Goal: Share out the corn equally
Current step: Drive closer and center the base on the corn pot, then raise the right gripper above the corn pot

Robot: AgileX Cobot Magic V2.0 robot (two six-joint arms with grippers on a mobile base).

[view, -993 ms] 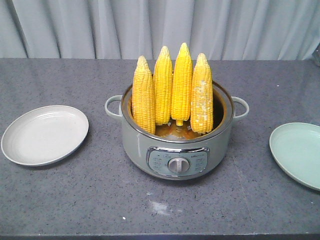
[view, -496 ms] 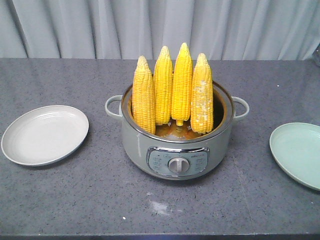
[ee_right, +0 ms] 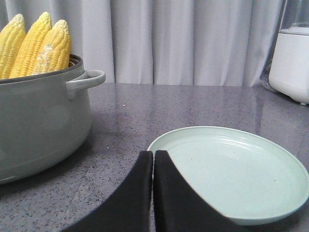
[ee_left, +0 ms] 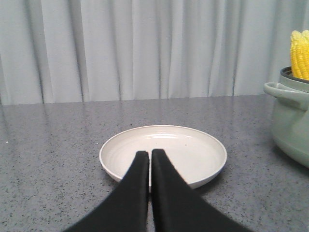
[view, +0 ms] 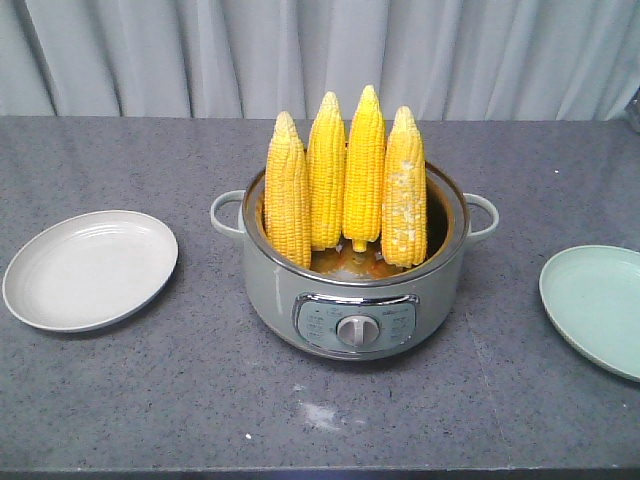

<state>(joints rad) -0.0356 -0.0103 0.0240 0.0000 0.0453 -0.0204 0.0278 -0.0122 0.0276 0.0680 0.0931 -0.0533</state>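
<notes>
Four corn cobs are being held upright in the grey-green cooker at the centre of the front view, the rightmost patched with white. The left gripper is being held with its fingers pressed together at bottom centre, over the white plate. The right gripper is being held likewise beside the green plate.

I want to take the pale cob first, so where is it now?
In the front view the pale cob stands upright in the pot, the rightmost of the four there, beside the pot's right handle.
</notes>
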